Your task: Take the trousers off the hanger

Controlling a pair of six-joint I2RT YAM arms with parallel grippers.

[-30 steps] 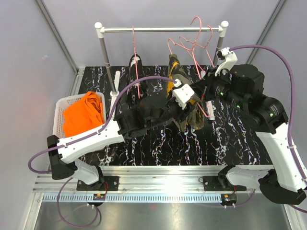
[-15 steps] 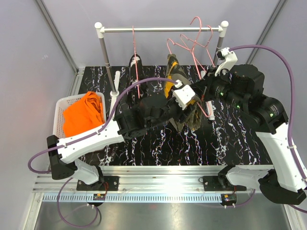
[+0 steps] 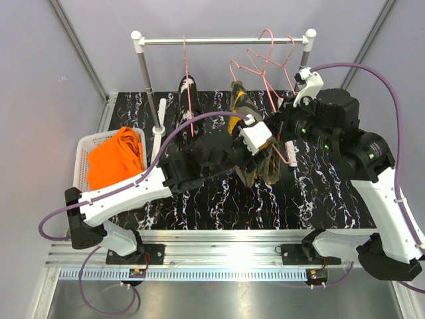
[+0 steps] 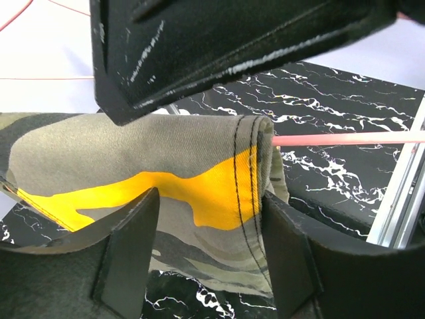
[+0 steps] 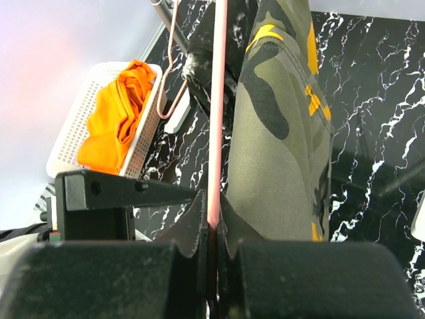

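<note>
The dark olive trousers (image 3: pixel 260 167) with a yellow-orange patch hang folded over the bar of a pink hanger (image 3: pixel 291 154) above the table's middle. My left gripper (image 3: pixel 262 156) is open; in the left wrist view its gripper (image 4: pixel 209 199) straddles the trousers' (image 4: pixel 166 173) folded edge, and the right finger touches the seam. My right gripper (image 3: pixel 287 136) is shut on the hanger bar (image 5: pixel 217 100), with the gripper (image 5: pixel 214 222) beside the hanging olive cloth (image 5: pixel 279 133). The orange trousers (image 3: pixel 113 159) lie in a basket. The black trousers (image 3: pixel 187 88) hang at the rack's left.
A white basket (image 3: pixel 83 149) stands at the table's left edge. The rack's rail (image 3: pixel 222 40) crosses the back on two posts, with several empty pink hangers (image 3: pixel 269 56) at its right end. The black marbled table top (image 3: pixel 332 199) ends at a metal rail in front.
The right gripper and the hanger have shifted slightly down. The olive trousers and the left gripper have moved a little down and left.
</note>
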